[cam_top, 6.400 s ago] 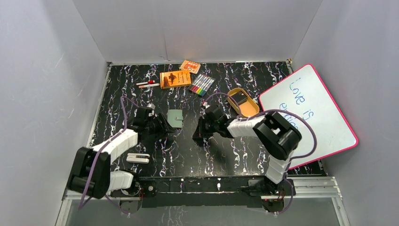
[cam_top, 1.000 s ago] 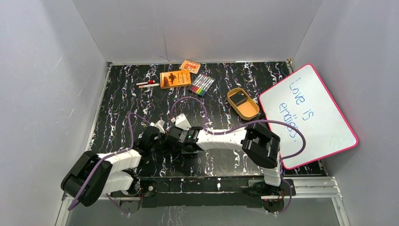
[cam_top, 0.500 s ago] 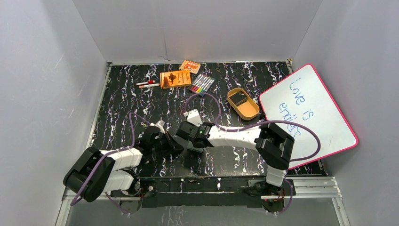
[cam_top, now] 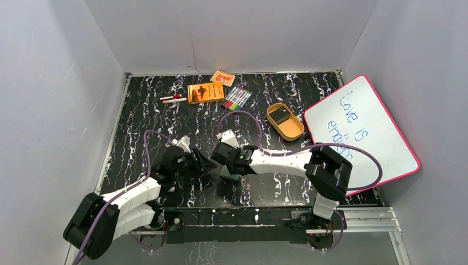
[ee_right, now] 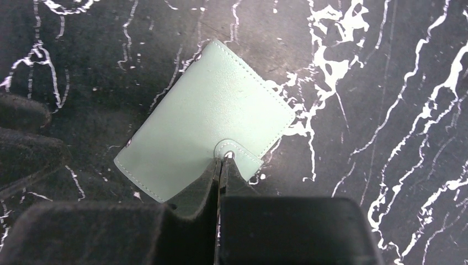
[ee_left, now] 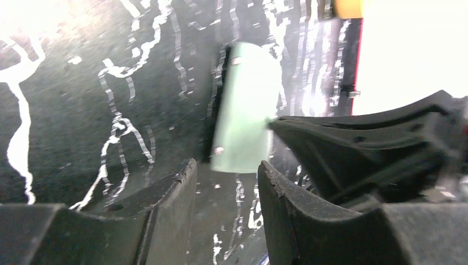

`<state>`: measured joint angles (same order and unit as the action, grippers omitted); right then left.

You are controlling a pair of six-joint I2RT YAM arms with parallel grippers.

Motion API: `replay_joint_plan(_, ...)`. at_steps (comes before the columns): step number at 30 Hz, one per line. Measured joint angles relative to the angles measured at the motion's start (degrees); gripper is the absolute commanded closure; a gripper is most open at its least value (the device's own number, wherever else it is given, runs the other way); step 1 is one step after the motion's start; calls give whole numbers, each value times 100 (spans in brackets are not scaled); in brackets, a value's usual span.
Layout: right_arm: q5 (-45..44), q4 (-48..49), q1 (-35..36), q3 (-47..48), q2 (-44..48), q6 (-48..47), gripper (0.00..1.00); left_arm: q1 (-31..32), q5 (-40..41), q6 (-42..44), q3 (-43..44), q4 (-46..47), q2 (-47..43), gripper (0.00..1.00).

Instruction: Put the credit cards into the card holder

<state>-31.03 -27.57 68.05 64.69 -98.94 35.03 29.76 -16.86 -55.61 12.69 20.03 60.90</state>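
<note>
The card holder (ee_right: 207,130) lay shut and flat on the bench (cam_top: 138,116), close to the near edge and roughly midway along it. Its snap tab (ee_right: 236,152) was fastened. The right gripper (ee_right: 221,161) stood over it with its jaws pressed together and its tips down on that tab. Whether a sliver of the tab was nipped between them could not be told from the wrist view. The left gripper (ee_left: 226,165) sat just beside the holder on the left-edge side, jaws spread and holding nothing. A dark rectangle, probably one of the credit cards (cam_top: 282,115), rested in the tan oval tray (cam_top: 298,130) toward the right edge, well apart from the holder.

The step in hand looked to be undoing the snap. To do it well, the left gripper would need to pin the holder's body flat, away from the tab. The right tips should catch the tab's free end and peel it up off its stud rather than drag sideways. A holder this light would likely slide or lift whole if left unpinned. With both grippers so near each other, their fingers could easily clash.
</note>
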Motion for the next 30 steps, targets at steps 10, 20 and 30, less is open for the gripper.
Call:
replay_joint_plan(10,382,688,0,-168,2,-402,100,2,-544,-251,42,951,575,84)
replay_joint_plan(20,568,973,0,-271,11,-398,100,122,-981,-295,358,1681,1847,98)
replay_joint_plan(30,625,1067,0,-420,46,-334,100,188,-949,-501,378,2081,2533,100)
